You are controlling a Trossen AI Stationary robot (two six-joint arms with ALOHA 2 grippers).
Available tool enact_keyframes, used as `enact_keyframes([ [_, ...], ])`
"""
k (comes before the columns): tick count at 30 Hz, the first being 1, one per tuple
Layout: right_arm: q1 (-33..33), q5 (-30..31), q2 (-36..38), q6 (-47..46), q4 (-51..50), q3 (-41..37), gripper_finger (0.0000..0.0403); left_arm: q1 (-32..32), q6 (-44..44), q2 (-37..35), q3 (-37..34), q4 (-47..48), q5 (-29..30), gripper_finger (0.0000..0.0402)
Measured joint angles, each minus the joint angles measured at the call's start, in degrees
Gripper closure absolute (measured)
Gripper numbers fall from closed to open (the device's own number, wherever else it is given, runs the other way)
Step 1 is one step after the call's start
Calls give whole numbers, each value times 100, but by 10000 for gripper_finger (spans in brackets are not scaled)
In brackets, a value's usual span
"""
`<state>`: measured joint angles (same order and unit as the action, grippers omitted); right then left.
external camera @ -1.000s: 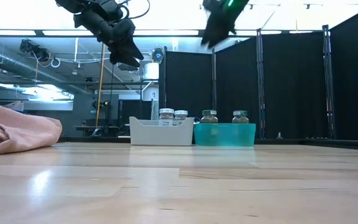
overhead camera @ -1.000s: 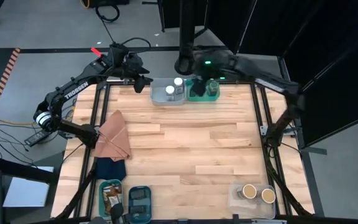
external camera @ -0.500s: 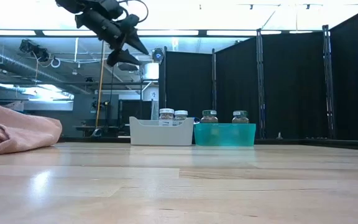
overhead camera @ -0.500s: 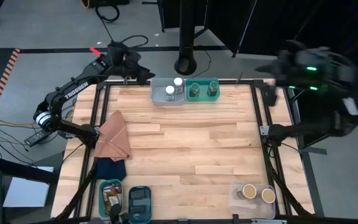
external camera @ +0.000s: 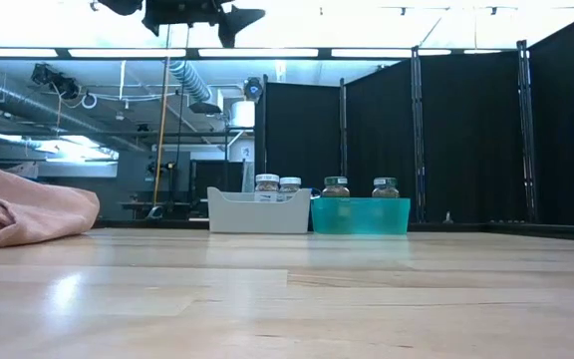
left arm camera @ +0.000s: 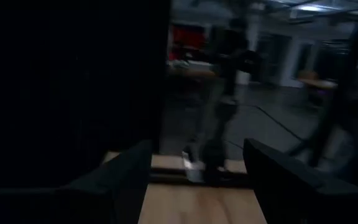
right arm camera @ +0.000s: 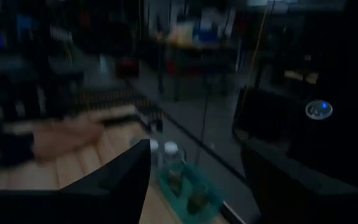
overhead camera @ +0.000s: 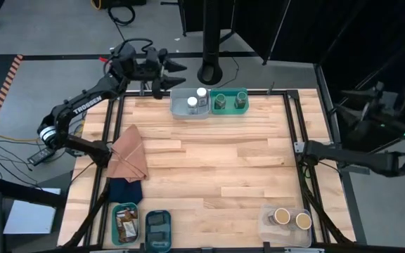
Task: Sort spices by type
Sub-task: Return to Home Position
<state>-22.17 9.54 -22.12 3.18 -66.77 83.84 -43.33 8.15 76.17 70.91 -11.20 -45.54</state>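
As white-lidded jars (overhead camera: 201, 93) and green-lidded jars (overhead camera: 220, 100) sit binned apart at the bench's (overhead camera: 209, 161) far edge, sorting looks finished; left gripper (overhead camera: 176, 74) and right gripper (right arm camera: 194, 163) gape, holding nothing.

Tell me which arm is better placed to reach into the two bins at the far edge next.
Left, most likely. The left gripper, open, hovers beside the gray bin at the far edge, the teal bin just beyond. The right gripper, also open, is out past the table's right side.

High view straight down; low view table-level (facing room); both share far-edge teal bin (external camera: 360, 215).
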Motion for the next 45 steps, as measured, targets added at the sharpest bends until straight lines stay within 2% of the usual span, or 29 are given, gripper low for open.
enact_keyframes([
  [2, 0, -2, 576, -133, 533, -653, 146, 3, 1, -35, 0, 287, -175, 144],
  [6, 0, -18, 1490, -531, 1376, -1869, 148, 170, 27, -80, 0, 359, -158, 144],
  [10, -2, -117, 2040, -840, 1910, -2797, 147, 426, -51, -283, -73, 201, 43, 144],
  [12, 0, -174, 2182, -978, 2023, -3181, 146, 551, -34, -478, -441, -56, 280, 144],
  [16, 0, -250, 2162, -1215, 2197, -3751, 148, 645, 595, -1139, -1806, -1289, 897, 144],
  [21, 0, -1081, 2151, -1534, 2946, -4617, 146, 658, 1979, -2056, -3751, -3723, 1310, 144],
  [26, 0, -1541, 2150, -2066, 3932, -5643, 148, 854, 2756, -2466, -5005, -4776, 1428, 144],
  [33, 13, -2020, 2152, -2365, 5631, -6952, 147, 1187, 3114, -2532, -5694, -5319, 1550, 144],
  [37, 165, -2144, 2150, -2669, 5794, -7271, 148, 1299, 3118, -2527, -5922, -5639, 1571, 144],
  [45, 693, -1990, 2152, -2716, 5685, -7308, 148, 1505, 3112, -2527, -6433, -5890, 1869, 144],
])
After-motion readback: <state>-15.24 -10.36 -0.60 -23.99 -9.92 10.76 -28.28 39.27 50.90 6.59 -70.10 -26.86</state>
